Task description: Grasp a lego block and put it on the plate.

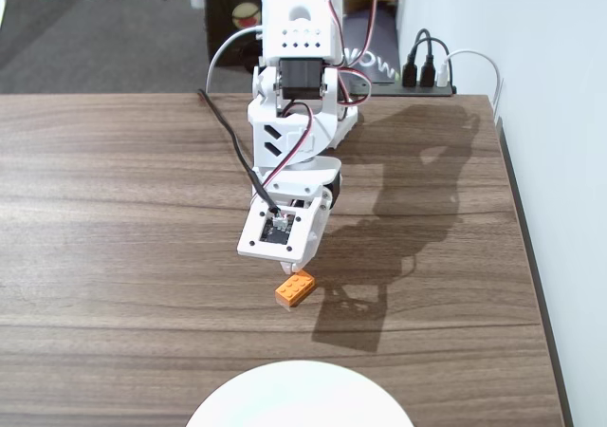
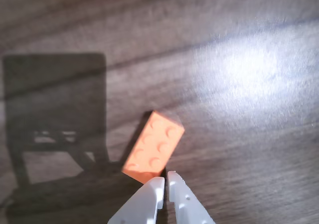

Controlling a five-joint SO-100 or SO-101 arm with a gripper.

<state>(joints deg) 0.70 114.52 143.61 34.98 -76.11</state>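
The orange lego block [image 1: 296, 290] lies flat on the wooden table, studs up, just below the arm's white head in the fixed view. In the wrist view the lego block [image 2: 154, 148] sits tilted, its near end right in front of my gripper [image 2: 166, 180]. The two white fingers are pressed almost together with only a thin slit between them, and nothing is held. The white plate [image 1: 299, 397] shows partly at the bottom edge of the fixed view, a short way in front of the block.
A black power strip [image 1: 427, 87] with plugged cables lies at the table's back edge. The table's right edge [image 1: 526, 247] runs next to a white wall. The arm's shadow falls to the right of the block.
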